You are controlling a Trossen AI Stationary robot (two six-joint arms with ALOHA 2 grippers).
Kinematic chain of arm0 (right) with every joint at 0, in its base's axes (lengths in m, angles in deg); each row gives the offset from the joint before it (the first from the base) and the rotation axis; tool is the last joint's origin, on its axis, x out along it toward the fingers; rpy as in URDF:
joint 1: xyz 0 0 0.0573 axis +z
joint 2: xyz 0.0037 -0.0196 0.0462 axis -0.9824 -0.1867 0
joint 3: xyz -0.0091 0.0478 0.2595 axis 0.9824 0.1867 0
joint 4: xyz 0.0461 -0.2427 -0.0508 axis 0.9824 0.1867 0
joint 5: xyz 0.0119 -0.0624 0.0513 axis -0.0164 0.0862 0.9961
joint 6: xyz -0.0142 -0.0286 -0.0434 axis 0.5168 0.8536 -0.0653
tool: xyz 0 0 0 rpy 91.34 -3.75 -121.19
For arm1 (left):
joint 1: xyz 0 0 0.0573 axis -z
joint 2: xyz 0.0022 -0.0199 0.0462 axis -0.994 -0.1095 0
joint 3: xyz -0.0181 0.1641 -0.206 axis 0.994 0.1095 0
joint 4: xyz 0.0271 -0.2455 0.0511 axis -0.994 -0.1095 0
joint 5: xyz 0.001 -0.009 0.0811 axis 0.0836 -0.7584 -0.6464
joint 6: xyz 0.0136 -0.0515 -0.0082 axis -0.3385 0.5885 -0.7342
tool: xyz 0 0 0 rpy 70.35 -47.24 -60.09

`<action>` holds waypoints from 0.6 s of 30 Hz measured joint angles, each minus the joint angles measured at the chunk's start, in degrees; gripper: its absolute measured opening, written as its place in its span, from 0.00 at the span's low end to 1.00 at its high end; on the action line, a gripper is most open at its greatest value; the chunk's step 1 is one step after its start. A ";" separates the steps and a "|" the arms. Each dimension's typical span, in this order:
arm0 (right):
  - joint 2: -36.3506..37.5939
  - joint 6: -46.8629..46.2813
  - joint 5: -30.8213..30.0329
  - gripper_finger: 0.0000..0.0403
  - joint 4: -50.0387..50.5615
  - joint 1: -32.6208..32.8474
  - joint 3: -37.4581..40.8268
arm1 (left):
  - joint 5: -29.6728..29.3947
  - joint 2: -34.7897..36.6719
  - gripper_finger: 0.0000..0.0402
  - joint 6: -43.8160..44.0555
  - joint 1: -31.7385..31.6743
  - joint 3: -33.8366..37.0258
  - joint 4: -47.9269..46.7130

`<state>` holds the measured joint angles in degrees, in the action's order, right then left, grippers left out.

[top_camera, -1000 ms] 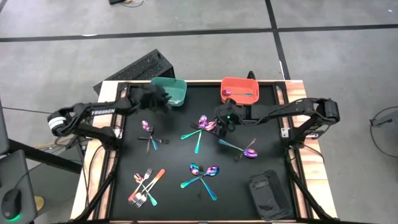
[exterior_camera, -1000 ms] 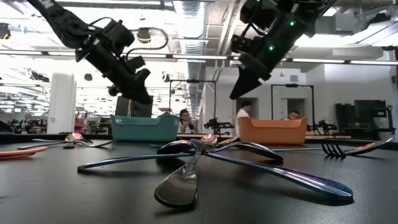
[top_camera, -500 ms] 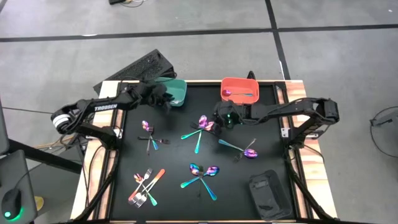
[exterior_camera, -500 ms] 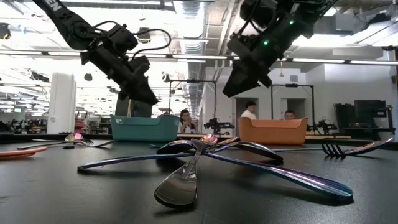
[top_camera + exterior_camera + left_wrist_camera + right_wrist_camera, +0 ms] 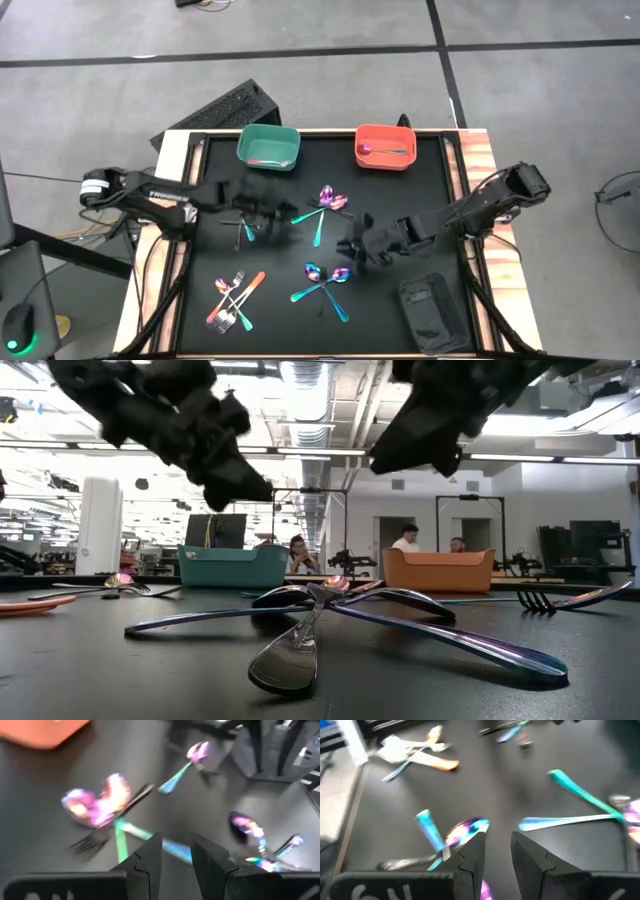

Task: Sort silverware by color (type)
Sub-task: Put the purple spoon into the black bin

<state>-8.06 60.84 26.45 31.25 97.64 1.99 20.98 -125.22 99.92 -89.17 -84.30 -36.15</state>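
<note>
Silverware lies in loose clusters on the black table: purple-bowled spoons with teal handles at the middle (image 5: 325,200), forks and a spoon at the left (image 5: 240,228), a near-left pile (image 5: 235,298), and crossed spoons near the front (image 5: 325,280). The teal bin (image 5: 268,147) and orange bin (image 5: 386,146) stand at the far edge; a spoon lies in the orange one. My left gripper (image 5: 275,215) hangs open above the table between the left and middle clusters, holding nothing (image 5: 176,842). My right gripper (image 5: 352,250) hangs open and holds nothing, right of the front spoons (image 5: 497,835).
A black plastic bin stands at the near right corner. A big black box sits beyond the far left edge. In the low view both grippers (image 5: 245,490) (image 5: 385,460) hang well above the crossed spoons (image 5: 320,610).
My left gripper has swung from over the teal bin toward the near edge, to the table's middle left. My right gripper has swung from beside the orange bin toward the near edge, right of the front spoons. The silverware on the table has stayed where it was.
</note>
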 joint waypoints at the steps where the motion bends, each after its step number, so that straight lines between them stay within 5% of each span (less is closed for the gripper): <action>1: -0.02 0.40 0.30 0.29 -0.11 0.85 0.00 | -4.01 0.00 0.22 0.79 3.16 0.23 1.55; 7: -3.41 3.48 2.27 0.39 -4.44 3.49 -0.03 | -21.22 0.00 0.22 6.22 16.34 0.29 4.95; 12: -8.34 5.09 1.36 0.51 -6.05 2.87 -1.11 | -25.34 0.00 0.22 10.00 20.34 0.29 4.05; 18: -14.21 10.80 2.76 0.53 -6.52 2.43 -2.54 | -27.80 0.00 0.22 11.97 20.84 0.34 4.78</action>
<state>-22.27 71.64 29.21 24.74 100.07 -0.55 -6.82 -125.22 111.89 -68.34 -83.96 -31.37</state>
